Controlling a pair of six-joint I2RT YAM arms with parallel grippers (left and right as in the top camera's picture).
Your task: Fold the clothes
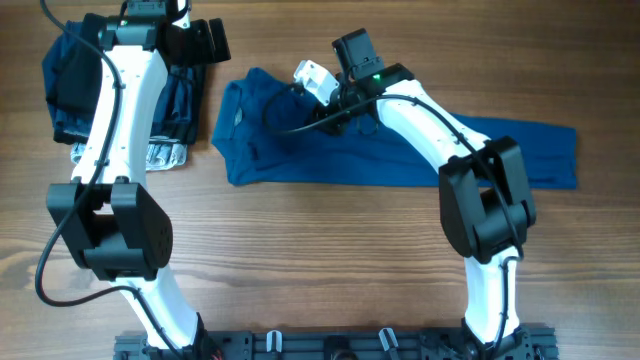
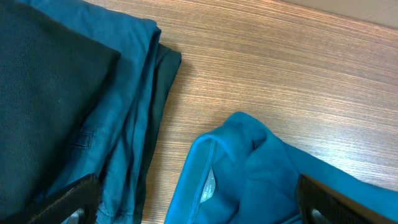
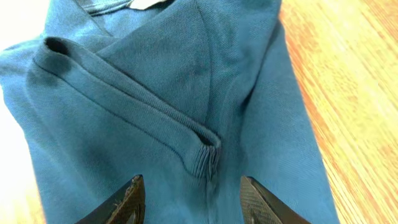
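Overhead: T-shirt (image 1: 330,165) lies mid-table (image 1: 320,260), long axis left-right, neck end left. Right arm (image 1: 430,120) hides part of it from you. Folded stack (image 1: 65,95) at far left, partly under left arm (image 1: 120,110).

Left wrist: your left gripper (image 2: 205,208) gapes wide, holds nothing, hovers between stack and shirt collar.

Right wrist: your right gripper (image 3: 198,202) part-open over folded hem, grips nothing. Contact with fabric unclear. Label (image 3: 146,3) cut off at top edge.
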